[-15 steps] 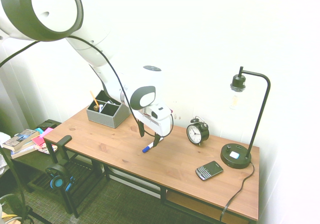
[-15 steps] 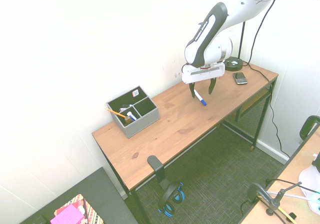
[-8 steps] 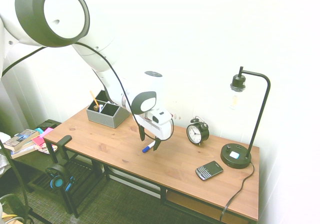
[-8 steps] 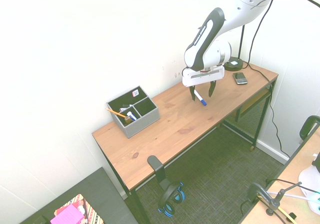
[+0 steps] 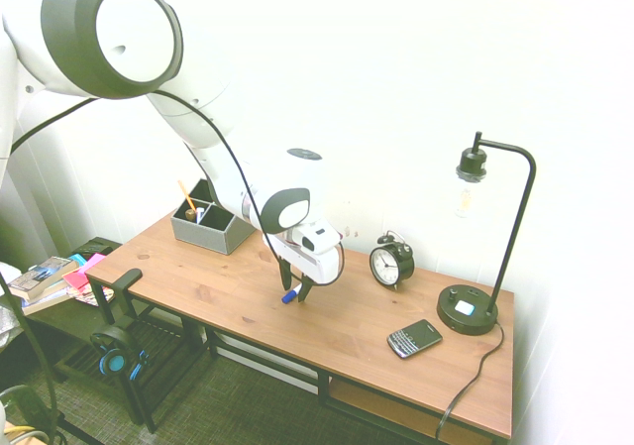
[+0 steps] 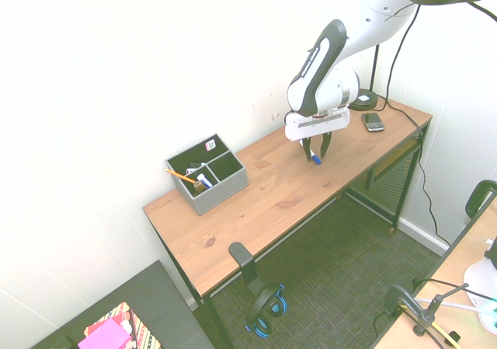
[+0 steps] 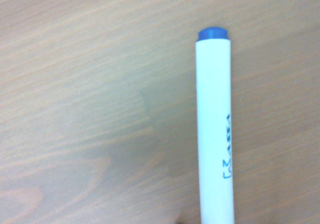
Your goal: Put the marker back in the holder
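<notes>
Two high wide views from opposite ends of the desk; wrist view close above its wood.

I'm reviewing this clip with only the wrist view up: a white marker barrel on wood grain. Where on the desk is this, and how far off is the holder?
Observer: The marker lies near the middle of the desk, directly under the gripper; the holder sits apart, toward the desk's far end by the wall.
Operator: Is the marker off the surface yet?
Observer: No. In the second exterior view its blue cap rests on the wood, with a finger on either side.
Operator: Anything already in the holder?
Observer: Yes, an orange pencil leans in one compartment; the compartment beside it looks empty.
</notes>
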`<state>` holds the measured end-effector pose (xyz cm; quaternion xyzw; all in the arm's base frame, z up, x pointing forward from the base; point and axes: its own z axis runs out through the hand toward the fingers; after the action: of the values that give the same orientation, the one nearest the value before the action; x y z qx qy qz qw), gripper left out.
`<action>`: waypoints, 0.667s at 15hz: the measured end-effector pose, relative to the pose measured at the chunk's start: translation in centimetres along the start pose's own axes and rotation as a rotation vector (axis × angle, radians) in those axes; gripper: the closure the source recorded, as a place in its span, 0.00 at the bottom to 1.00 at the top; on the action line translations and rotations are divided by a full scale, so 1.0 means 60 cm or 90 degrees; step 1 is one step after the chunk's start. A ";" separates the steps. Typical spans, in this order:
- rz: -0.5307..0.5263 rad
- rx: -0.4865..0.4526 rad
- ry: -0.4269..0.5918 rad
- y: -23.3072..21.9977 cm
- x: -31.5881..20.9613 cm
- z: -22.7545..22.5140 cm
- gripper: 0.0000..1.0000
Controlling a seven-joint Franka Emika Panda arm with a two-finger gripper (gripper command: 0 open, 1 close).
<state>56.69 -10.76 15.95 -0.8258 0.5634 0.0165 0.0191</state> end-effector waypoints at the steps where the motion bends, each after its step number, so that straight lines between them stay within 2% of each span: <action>1: -0.001 0.000 0.000 0.000 0.000 0.000 1.00; 10: -0.003 0.001 0.000 -0.003 -0.003 0.001 1.00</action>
<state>56.82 -10.52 15.92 -0.8270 0.5616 0.0161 0.0198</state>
